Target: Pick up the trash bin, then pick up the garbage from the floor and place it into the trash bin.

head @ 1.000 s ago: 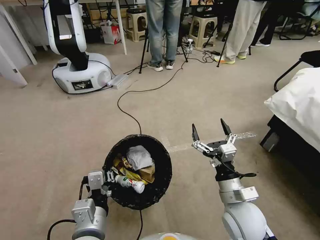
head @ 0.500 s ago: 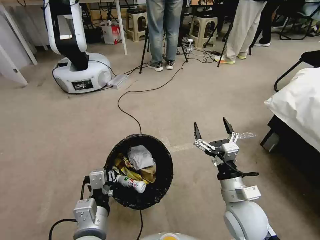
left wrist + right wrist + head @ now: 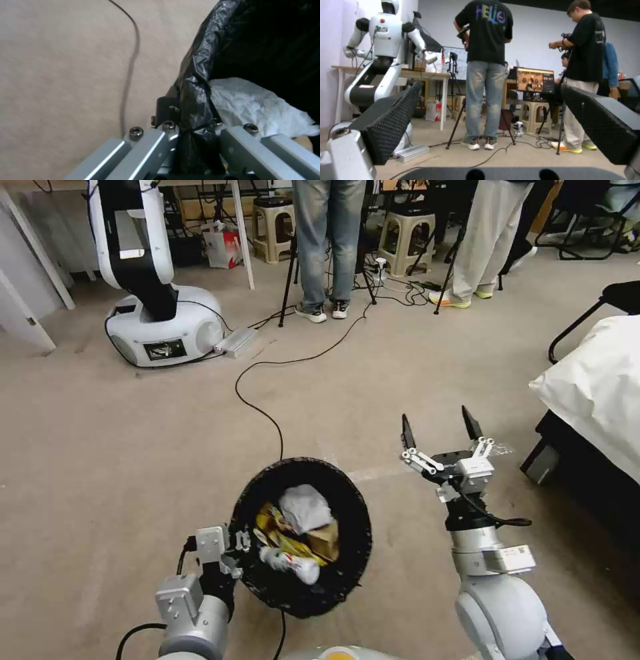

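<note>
A beige carpeted floor (image 3: 100, 447) stretches ahead, crossed by a black cable (image 3: 257, 410) that runs toward the tripods and stools where people stand. The trash bin (image 3: 353, 553), lined with a black bag, is held low in front of the robot by the left gripper (image 3: 233, 550), whose fingers (image 3: 143, 147) are clamped on the liner-covered rim. Inside the bin lie a white tissue (image 3: 305, 508), yellow wrappers (image 3: 280, 533), a brown paper bag (image 3: 325, 541) and a small white bottle (image 3: 290, 565). The right gripper (image 3: 440, 430) is raised beside the bin, spread wide and holding nothing.
</note>
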You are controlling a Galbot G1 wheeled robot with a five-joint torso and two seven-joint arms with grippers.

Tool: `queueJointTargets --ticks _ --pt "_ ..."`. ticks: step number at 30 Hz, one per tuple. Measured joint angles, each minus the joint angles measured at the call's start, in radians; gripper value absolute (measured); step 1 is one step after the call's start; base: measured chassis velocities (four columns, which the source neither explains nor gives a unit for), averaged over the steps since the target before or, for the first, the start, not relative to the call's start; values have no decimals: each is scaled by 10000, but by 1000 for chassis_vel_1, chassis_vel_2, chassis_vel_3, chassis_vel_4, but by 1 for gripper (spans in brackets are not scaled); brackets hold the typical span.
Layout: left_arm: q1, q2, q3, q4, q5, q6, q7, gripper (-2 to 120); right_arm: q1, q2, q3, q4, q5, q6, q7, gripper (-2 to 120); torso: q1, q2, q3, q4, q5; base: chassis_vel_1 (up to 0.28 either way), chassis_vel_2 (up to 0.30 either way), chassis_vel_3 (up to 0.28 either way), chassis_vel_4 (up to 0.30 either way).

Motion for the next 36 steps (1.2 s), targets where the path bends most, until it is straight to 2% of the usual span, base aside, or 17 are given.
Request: queueJointTargets --ticks 4,17,24,36 --pt "-161 79 -2 0 -641 637 371 0 103 48 13 87 24 34 -89 100 1 0 0 -2 -2 0 0 0 0" --pt "-335 -60 -141 218 -1038 892 605 0 478 -117 -291 71 315 191 -529 100 0 0 0 1 -1 0 0 0 0" --pt "-1481 -125 -182 1301 -1475 835 813 0 348 -72 -338 19 452 942 -1329 100 0 0 0 0 -2 0 0 0 0" --pt "-2814 -261 -168 2530 -1862 724 766 0 176 36 -340 103 400 1426 -2043 100 0 0 0 0 -1 0 0 0 0"
